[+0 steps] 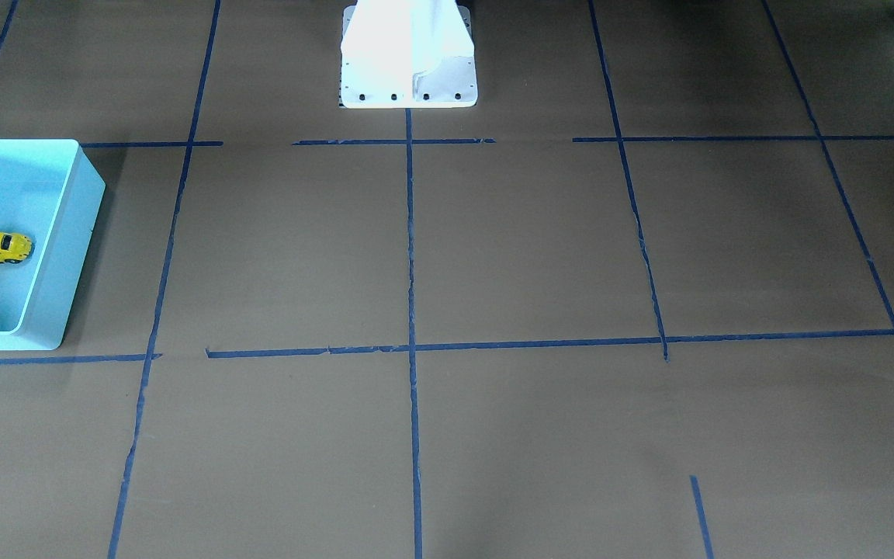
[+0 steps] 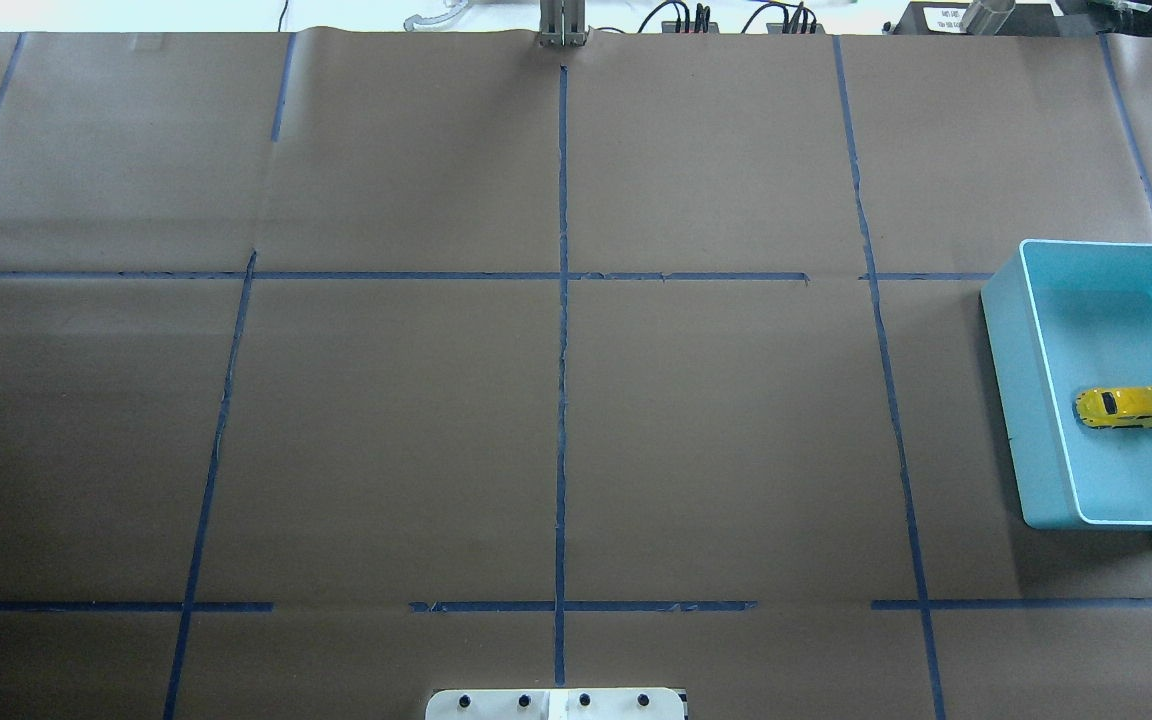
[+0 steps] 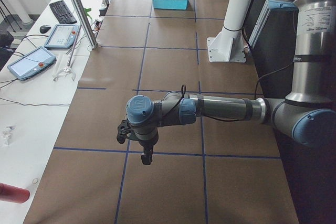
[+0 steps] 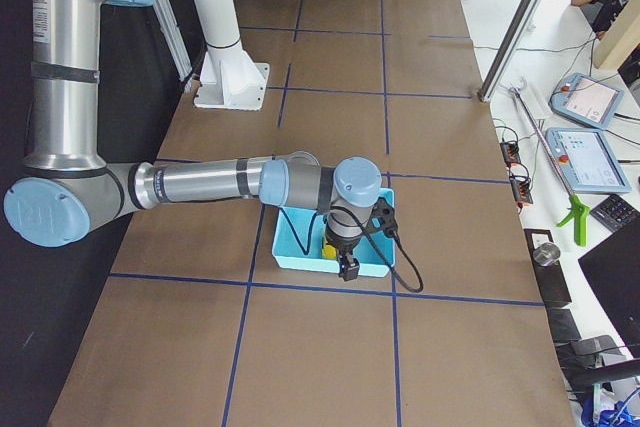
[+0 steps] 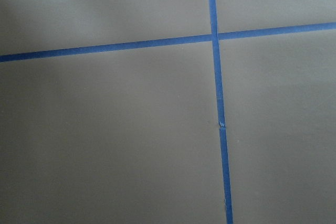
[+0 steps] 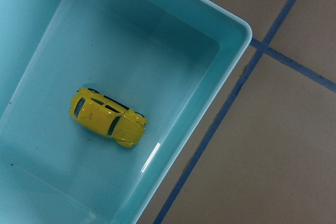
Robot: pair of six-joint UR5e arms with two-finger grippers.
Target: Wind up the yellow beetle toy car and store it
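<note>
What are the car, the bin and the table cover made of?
Yellow beetle toy car: glossy painted shell, sharp highlights; metal or plastic, can't tell. Bin: likely smooth turquoise moulded plastic, rounded rim, slight sheen. Table cover: matte brown paper, seams and creases.

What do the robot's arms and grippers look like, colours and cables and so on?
Both the left arm and the right arm are silver-grey tubes with light blue joint caps. The left gripper and the right gripper are small and black. A black cable loops from the right wrist.
</note>
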